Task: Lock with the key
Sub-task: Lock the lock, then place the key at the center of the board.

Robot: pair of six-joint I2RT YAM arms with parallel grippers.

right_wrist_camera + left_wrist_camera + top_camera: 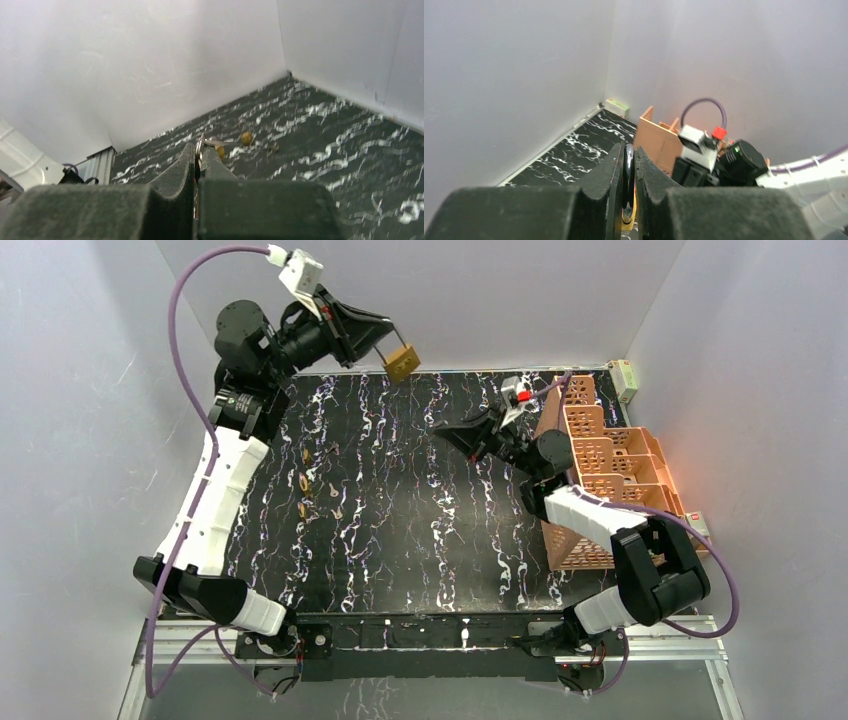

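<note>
Plain pale grey walls close in the surface on its left, back and right sides, and the light on them is soft and even. The surface is black with white marble-like veining, and an aluminium rail runs along its near edge. A tan lattice-sided rack stands against the right wall, where a faint orange glow tints the paint just beside it.
</note>
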